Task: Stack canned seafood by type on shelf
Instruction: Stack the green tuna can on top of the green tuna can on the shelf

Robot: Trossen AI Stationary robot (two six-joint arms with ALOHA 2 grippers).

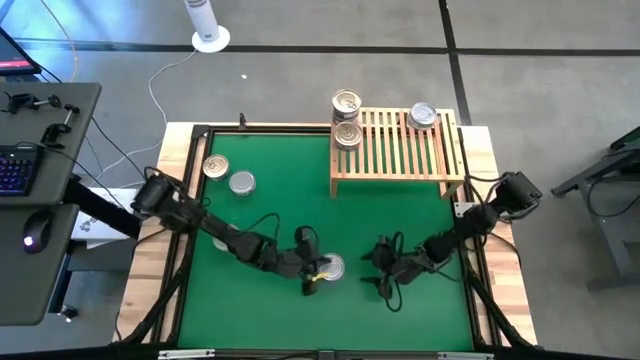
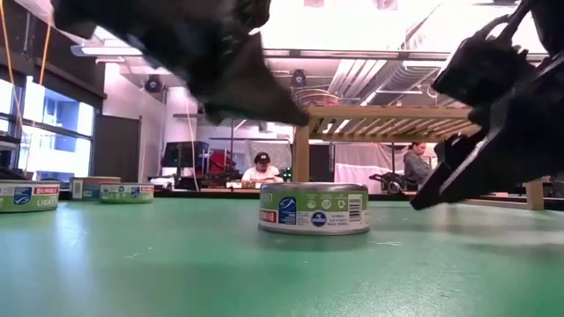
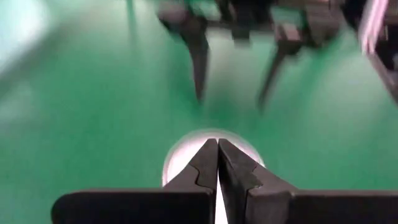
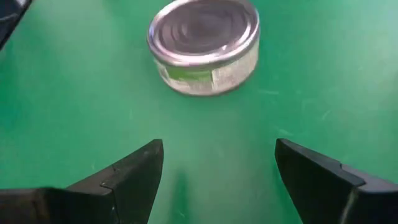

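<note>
Landmark: shelf [image 1: 398, 146], light-wood slatted rack at far edge of green mat [image 1: 300, 220], toward R side.
Tins on shelf: one silver tin [image 1: 424, 117] on slats at far R corner; stack of two tins [image 1: 347, 118] at shelf's far L corner.
Tins off shelf: two tins [image 1: 229, 175] on mat well L of shelf, side by side.
Centre tin [image 2: 314, 208]: green label, upright on mat, well in front of shelf, nr mat's front edge.
L gripper [image 1: 310, 272]: fingers pressed together, nothing btwn them; right at centre tin, its L side, tips over the lid in L wrist view.
R gripper [image 4: 217, 168]: fingers spread wide, empty; on mat front of shelf, R of centre tin, pointing at it, not touching.
Bkgd: two ppl seated behind table, low view.
</note>
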